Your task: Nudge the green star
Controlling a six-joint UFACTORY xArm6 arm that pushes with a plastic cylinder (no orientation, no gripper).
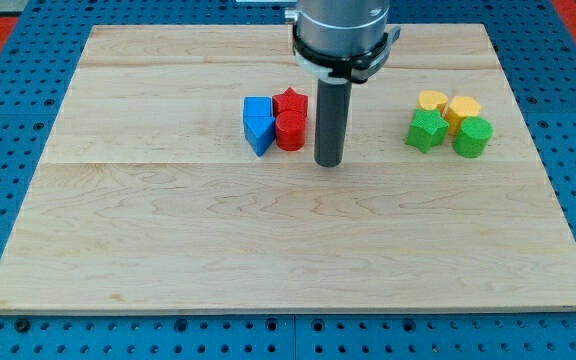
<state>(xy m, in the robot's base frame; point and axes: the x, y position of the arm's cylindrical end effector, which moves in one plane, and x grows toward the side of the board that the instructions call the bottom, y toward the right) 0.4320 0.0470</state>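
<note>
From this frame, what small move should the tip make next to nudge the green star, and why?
Probably slide my tip toward the view's right. It stands just right of the red cylinder, while the green star sits well to the right at about the same height, at the left of the yellow and green cluster, with bare board between.

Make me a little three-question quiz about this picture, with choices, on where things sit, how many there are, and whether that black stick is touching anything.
1. Where is the green star?
A. In the group at the view's right
B. Beside the blue blocks
C. At the view's bottom edge

2. How many red blocks are there?
A. One
B. Two
C. Four

3. My tip is:
A. Pressing on the green star
B. On top of a yellow block
C. Just right of the red cylinder, far from the green star

Answers:
1 A: it sits with the green cylinder and two yellow blocks.
2 B: a red star and the red cylinder.
3 C: bare board lies between tip and star.
</note>
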